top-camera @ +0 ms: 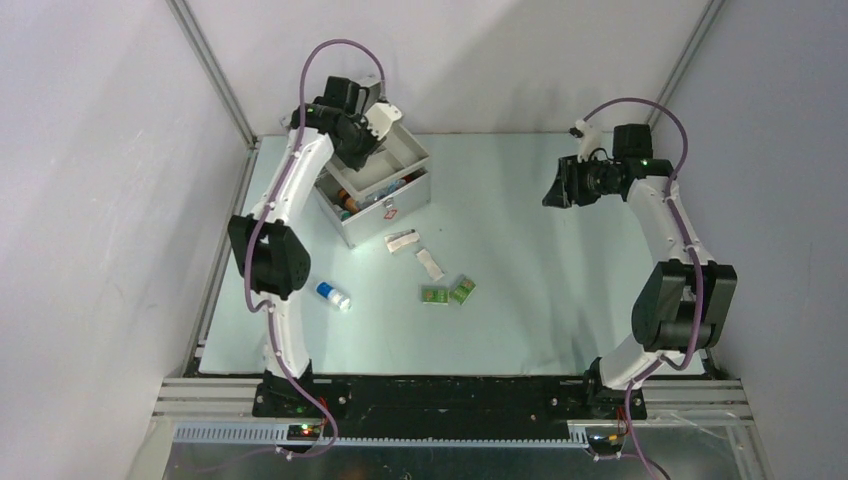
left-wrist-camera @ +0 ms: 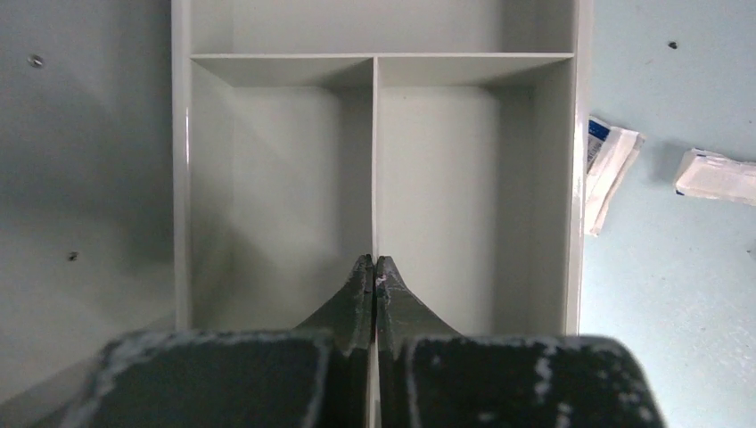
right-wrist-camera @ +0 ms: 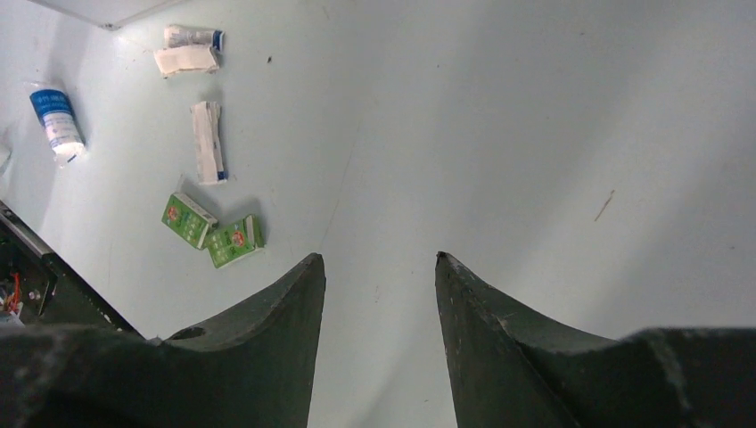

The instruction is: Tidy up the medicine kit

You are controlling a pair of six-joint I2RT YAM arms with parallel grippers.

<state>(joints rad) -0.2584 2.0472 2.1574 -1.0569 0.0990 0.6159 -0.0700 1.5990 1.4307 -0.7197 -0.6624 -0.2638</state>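
Observation:
The medicine kit point(top-camera: 392, 214) is a silver case with a red mark on its front, standing open at the back left; bottles show inside it. My left gripper point(top-camera: 362, 140) is over the case, shut on the middle divider of the grey divided plastic tray point(top-camera: 402, 153). In the left wrist view the gripper point(left-wrist-camera: 374, 260) pinches that thin wall, and the tray's point(left-wrist-camera: 183, 178) compartments are empty. My right gripper point(top-camera: 556, 186) is open and empty above bare table at the back right; it also shows in the right wrist view point(right-wrist-camera: 379, 259).
Loose on the table in front of the case are three white sachets point(top-camera: 403, 241) point(top-camera: 430, 264), two green boxes point(top-camera: 434, 294) point(top-camera: 462, 290) and a blue-capped white bottle point(top-camera: 333, 294). The enclosure's walls stand close on the left, back and right.

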